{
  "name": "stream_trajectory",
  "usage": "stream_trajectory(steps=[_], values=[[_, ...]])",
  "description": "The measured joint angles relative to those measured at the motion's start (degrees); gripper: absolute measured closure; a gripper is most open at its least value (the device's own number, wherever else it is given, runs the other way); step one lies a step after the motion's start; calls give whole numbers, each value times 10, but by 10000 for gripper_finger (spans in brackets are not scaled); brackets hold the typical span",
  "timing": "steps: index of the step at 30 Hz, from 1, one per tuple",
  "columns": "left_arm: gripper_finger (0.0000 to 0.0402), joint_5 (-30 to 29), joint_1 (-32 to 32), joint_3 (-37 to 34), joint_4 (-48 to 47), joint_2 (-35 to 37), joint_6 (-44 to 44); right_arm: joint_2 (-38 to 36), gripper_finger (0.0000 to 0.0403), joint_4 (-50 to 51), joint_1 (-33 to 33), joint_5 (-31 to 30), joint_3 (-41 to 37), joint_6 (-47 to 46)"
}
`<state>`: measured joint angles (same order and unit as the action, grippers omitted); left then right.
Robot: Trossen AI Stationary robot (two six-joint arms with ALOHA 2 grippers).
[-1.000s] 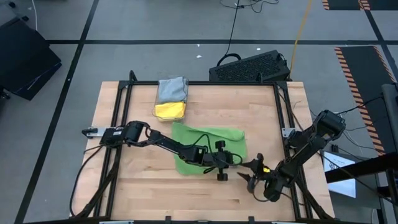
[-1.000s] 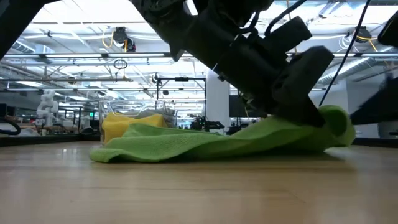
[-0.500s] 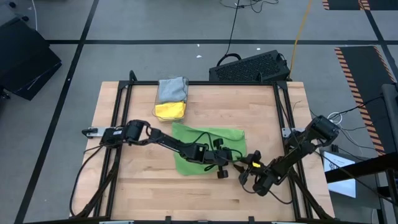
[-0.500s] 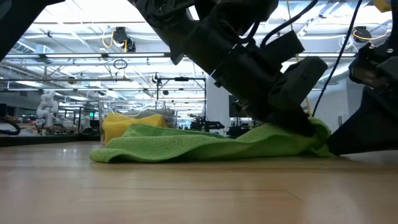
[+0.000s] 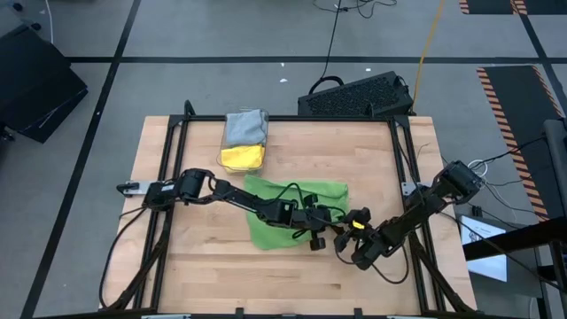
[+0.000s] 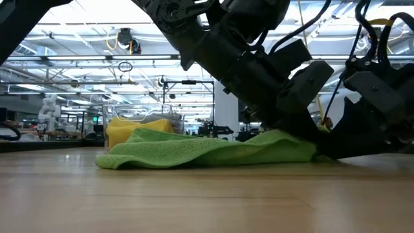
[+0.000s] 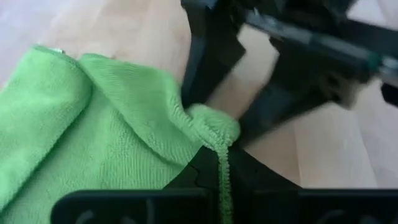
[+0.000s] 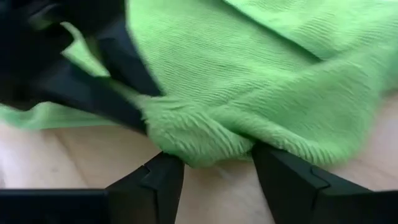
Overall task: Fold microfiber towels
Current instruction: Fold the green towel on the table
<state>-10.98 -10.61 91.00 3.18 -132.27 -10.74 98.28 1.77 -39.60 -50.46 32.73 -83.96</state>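
A bright green towel (image 5: 288, 211) lies crumpled on the middle of the wooden table, resting on its underside, with its right end bunched up. My left gripper (image 5: 328, 230) is at that near right end, shut on the towel (image 7: 112, 118). My right gripper (image 5: 342, 238) comes in from the table's right and faces the left one. It is open, its two fingers (image 8: 163, 180) standing on either side of the same bunch of cloth (image 8: 199, 140). In the low view, both grippers meet at the towel's (image 6: 207, 150) right end. My left gripper pinches the green towel's hemmed edge (image 7: 222, 155) at its bunched near right corner, between its two shut fingers. The fingers slant down from the table's left. The held end sits low over the table and the rest lies slack on the wood. My right gripper straddles the bunch; its fingers touch the cloth.
A clear plastic bin (image 5: 227, 142) stands at the table's far edge left of centre, holding a grey towel (image 5: 246, 127) and a yellow towel (image 5: 241, 157). A black frame (image 5: 168, 151) runs along the table's sides. Bare wood lies along the near edge.
My right gripper has moved toward the table's far edge and down, rolling as it went, until its fingers stand around the towel's bunched end beside my left gripper. The towel's right end, raised as a hump a second ago, now sits lower and closer in.
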Motion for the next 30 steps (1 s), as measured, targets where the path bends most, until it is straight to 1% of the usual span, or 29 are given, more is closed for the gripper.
stream_trajectory(steps=[4,8,11,14,16,21,24,27,30], values=[[383,7,3,0,-26,0,-1,-24,236,106,0,32,0,-63],[395,8,10,0,-47,0,-1,-68,268,197,-4,52,-1,-97],[388,9,9,0,-51,0,-3,-104,296,262,-5,62,-5,-88],[377,10,9,0,-52,0,-3,-141,323,304,0,77,-2,-68],[379,16,9,0,-52,0,-3,-160,337,320,1,85,-4,-40],[395,8,12,0,-53,0,-3,-205,352,228,-20,89,-3,72],[386,6,16,0,-53,0,-4,-212,351,159,-31,90,-3,120],[373,-17,17,0,-54,0,-4,-196,349,96,-38,88,-3,169],[375,-28,17,0,-55,0,-5,-160,349,14,-37,78,-3,212]])
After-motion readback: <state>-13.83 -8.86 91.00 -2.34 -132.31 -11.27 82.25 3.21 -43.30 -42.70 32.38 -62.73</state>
